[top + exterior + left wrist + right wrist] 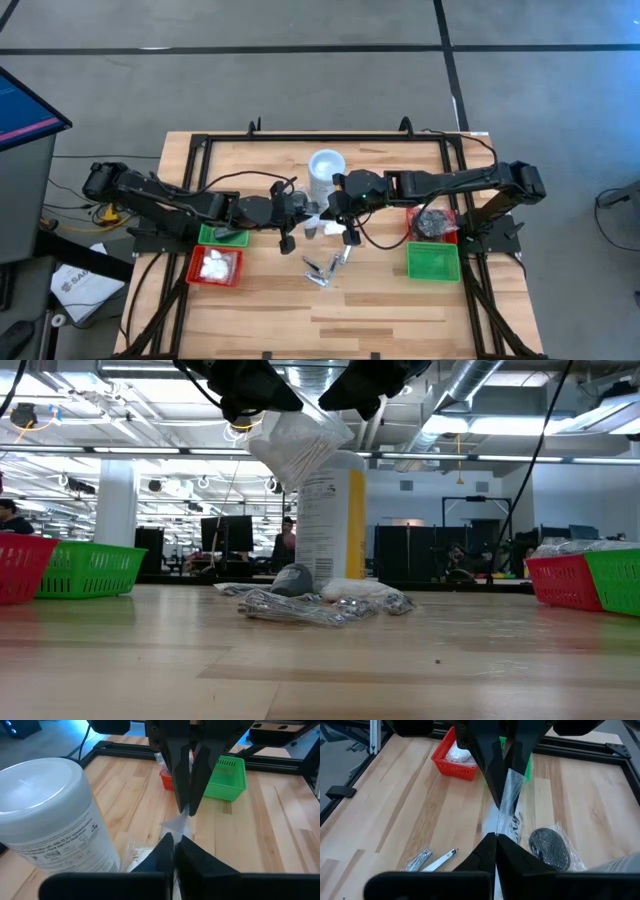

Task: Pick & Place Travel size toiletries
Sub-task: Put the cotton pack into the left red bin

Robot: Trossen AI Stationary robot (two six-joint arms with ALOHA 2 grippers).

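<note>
With both arms meeting over mid-table beside the canister (325,172), I see my left gripper (173,840) and right gripper (496,836) each pinched shut on the same clear packet (509,795) (290,445), held up off the wood between them; in the low view it hangs crumpled in front of the canister. More toiletries lie loose below: a black round pot in wrap (550,847), silvery nail clippers, and a small heap on the table (322,270). Red tray (216,267) at left holds white packets, green tray (433,262) sits at right, both well apart from the grippers.
</note>
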